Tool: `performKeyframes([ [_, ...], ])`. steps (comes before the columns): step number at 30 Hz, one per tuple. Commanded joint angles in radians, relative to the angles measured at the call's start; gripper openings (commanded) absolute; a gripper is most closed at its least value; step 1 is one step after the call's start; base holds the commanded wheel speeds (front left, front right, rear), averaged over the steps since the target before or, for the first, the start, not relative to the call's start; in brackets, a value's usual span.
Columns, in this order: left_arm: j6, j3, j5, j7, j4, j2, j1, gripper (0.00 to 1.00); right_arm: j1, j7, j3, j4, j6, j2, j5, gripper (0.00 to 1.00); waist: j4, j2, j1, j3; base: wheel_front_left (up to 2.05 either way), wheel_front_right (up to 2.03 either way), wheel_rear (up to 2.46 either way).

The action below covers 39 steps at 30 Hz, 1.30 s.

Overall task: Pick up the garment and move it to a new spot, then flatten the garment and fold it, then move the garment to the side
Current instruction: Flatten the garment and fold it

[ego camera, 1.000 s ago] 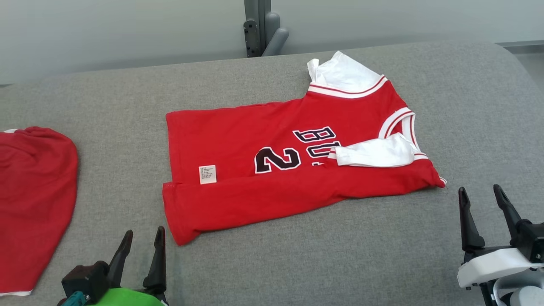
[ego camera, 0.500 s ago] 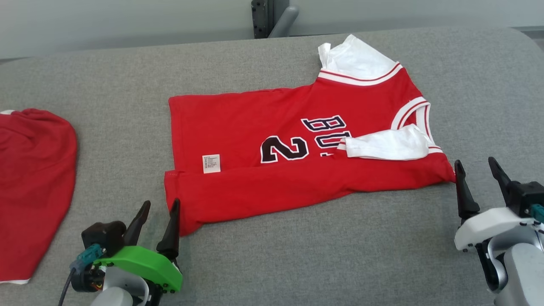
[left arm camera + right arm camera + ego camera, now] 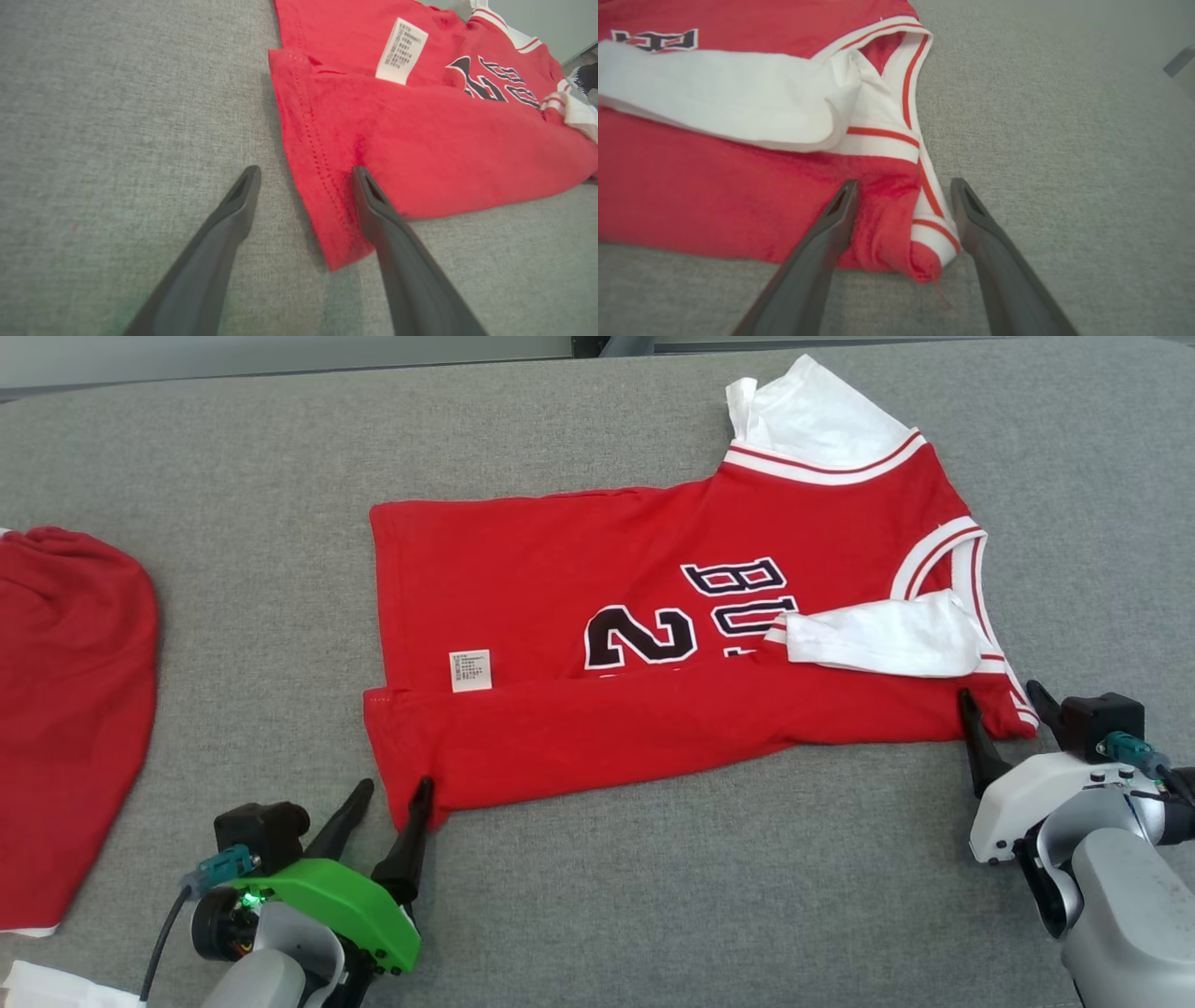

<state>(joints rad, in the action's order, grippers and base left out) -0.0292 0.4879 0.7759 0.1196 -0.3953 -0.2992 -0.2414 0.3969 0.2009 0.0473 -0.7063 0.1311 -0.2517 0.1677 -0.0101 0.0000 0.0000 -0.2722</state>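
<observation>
Grey table (image 3: 653, 896) is carrying a red jersey (image 3: 560, 569), likely soft and limp; left hand (image 3: 394, 793) and right hand (image 3: 999, 695) are straddling its near corners, both open and gripping nothing.

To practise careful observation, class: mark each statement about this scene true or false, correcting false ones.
1. The left gripper and right gripper are both open. True.
2. The jersey hangs in the air. False: it lies on the grey surface.
3. The left gripper's fingers stand either side of the jersey's hem corner. True.
4. The white label lies on the grey surface. False: it is on the jersey, near the hem.
5. A second red garment lies to the robot's left. True.
</observation>
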Motion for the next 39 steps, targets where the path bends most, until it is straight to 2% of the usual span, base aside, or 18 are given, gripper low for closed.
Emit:
performKeyframes([
  [1, -0.017, 0.014, 0.015, -0.018, 0.002, 0.000, 0.004, 1.00, 0.007, -0.018, 0.019, -0.022, -0.001, -0.006, 0.020, 1.00, -0.001, 0.0000, 0.0000, 0.002, 0.00, 0.00, 0.00],
  [7, -0.051, 0.035, 0.049, -0.071, 0.028, -0.005, 0.012, 1.00, 0.019, -0.078, 0.116, -0.050, 0.000, -0.033, 0.114, 0.99, 0.000, 0.0000, 0.0000, 0.005, 0.00, 0.00, 0.00],
  [8, -0.051, 0.037, 0.052, -0.076, 0.030, -0.007, 0.010, 0.75, 0.021, -0.087, 0.131, -0.050, 0.000, -0.038, 0.130, 0.65, 0.001, 0.0000, 0.0000, 0.004, 0.00, 0.00, 0.00],
  [9, -0.051, 0.038, 0.054, -0.079, 0.030, -0.008, 0.007, 0.43, 0.022, -0.096, 0.145, -0.049, 0.000, -0.045, 0.147, 0.42, 0.002, 0.0000, 0.0000, 0.003, 0.00, 0.00, 0.00],
  [10, -0.052, 0.038, 0.055, -0.084, 0.028, -0.009, 0.004, 0.31, 0.024, -0.105, 0.159, -0.046, 0.000, -0.052, 0.164, 0.31, 0.004, 0.0000, 0.0000, 0.003, 0.00, 0.00, 0.00],
  [11, -0.053, 0.038, 0.059, -0.087, 0.026, -0.011, 0.001, 0.14, 0.025, -0.117, 0.176, -0.044, 0.000, -0.058, 0.179, 0.07, 0.005, 0.0000, 0.0000, 0.003, 0.00, 0.00, 0.00],
  [12, -0.055, 0.036, 0.065, -0.093, 0.023, -0.014, -0.003, 0.00, 0.025, -0.131, 0.195, -0.040, 0.000, -0.064, 0.196, 0.00, 0.006, 0.0000, 0.0000, 0.004, 0.00, 0.00, 0.00],
  [16, -0.064, 0.033, 0.079, -0.135, 0.024, -0.049, -0.016, 0.00, 0.018, -0.192, 0.260, -0.002, -0.001, -0.103, 0.291, 0.00, 0.010, 0.0000, 0.0000, 0.015, 0.00, 0.00, 0.00],
  [22, -0.070, 0.015, 0.113, -0.225, 0.106, -0.151, 0.013, 0.00, -0.008, -0.293, 0.308, 0.133, -0.001, -0.210, 0.433, 0.00, 0.020, 0.0000, 0.0000, 0.044, 0.00, 0.00, 0.00],
  [27, -0.039, 0.009, 0.141, -0.304, 0.241, -0.231, 0.088, 0.00, -0.092, -0.373, 0.269, 0.268, -0.002, -0.295, 0.523, 0.00, 0.024, 0.0000, 0.0000, 0.063, 0.00, 0.00, 0.00],
  [30, -0.012, 0.012, 0.157, -0.337, 0.338, -0.263, 0.161, 0.00, -0.175, -0.425, 0.230, 0.349, -0.002, -0.324, 0.547, 0.00, 0.028, 0.0000, 0.0000, 0.065, 0.00, 0.00, 0.00],
  [33, 0.035, 0.007, 0.178, -0.347, 0.440, -0.283, 0.250, 0.00, -0.291, -0.476, 0.160, 0.444, -0.002, -0.319, 0.548, 0.00, 0.029, 0.0000, 0.0000, 0.048, 0.00, 0.00, 0.00],
  [39, 0.065, 0.015, 0.166, -0.329, 0.447, -0.265, 0.287, 0.00, -0.373, -0.495, 0.084, 0.488, -0.002, -0.251, 0.497, 0.00, 0.030, 0.0000, 0.0000, 0.019, 0.00, 0.00, 0.00],
])
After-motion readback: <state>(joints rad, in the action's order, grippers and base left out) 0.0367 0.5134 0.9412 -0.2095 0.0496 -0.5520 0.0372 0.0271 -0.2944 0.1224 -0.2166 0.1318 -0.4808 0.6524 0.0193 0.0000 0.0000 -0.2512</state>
